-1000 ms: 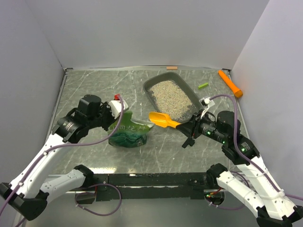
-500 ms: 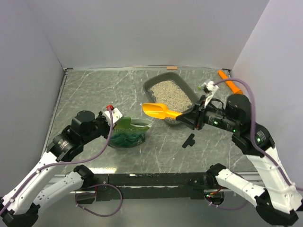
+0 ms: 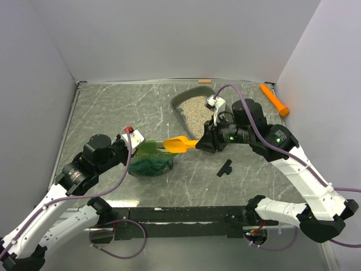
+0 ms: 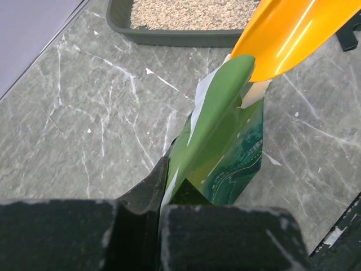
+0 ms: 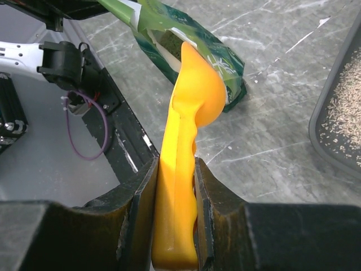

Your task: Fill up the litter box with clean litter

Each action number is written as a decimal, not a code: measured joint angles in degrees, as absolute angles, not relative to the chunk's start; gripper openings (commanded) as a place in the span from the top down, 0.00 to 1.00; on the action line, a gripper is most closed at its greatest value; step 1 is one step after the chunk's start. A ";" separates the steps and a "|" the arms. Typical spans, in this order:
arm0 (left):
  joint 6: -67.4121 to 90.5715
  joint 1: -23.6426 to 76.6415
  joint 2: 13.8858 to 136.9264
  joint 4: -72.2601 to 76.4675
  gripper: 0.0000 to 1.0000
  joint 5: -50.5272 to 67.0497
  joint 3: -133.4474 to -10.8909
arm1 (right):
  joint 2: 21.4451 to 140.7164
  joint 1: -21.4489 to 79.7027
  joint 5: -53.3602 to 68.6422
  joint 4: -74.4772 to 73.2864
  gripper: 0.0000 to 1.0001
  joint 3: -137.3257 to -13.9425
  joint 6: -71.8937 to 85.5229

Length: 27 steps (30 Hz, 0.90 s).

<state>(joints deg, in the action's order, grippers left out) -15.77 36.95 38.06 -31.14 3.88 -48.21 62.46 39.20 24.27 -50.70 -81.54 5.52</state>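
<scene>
The dark grey litter box (image 3: 179, 103) lies at the back centre with pale clean litter (image 3: 194, 107) in it; it also shows in the left wrist view (image 4: 169, 37) and at the right edge of the right wrist view (image 5: 324, 144). A crinkled green bag (image 3: 150, 161) stands on the table, its top edge pinched in my shut left gripper (image 4: 161, 195). My right gripper (image 5: 176, 186) is shut on the handle of the orange-yellow scoop (image 3: 179, 144), whose bowl (image 5: 198, 93) hovers at the bag's open mouth (image 5: 169, 42).
A small black part (image 3: 226, 167) lies on the table right of the bag. An orange stick (image 3: 274, 99) rests at the back right corner. Grey walls close the table on three sides; the arms' base bar (image 3: 186, 214) runs along the near edge.
My right arm swung the scoop leftward from beside the litter box to the bag's mouth. My left gripper stayed almost in place, still holding the bag's top edge.
</scene>
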 measured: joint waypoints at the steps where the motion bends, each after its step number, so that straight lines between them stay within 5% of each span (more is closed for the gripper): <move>1: -15.51 36.95 38.02 -31.03 0.99 4.29 -48.18 | 62.50 39.33 23.92 -50.78 1.00 -81.69 5.41; 27: -11.22 37.82 31.79 -17.08 0.99 8.40 -37.58 | 83.44 44.62 21.43 -57.28 1.00 -94.83 2.63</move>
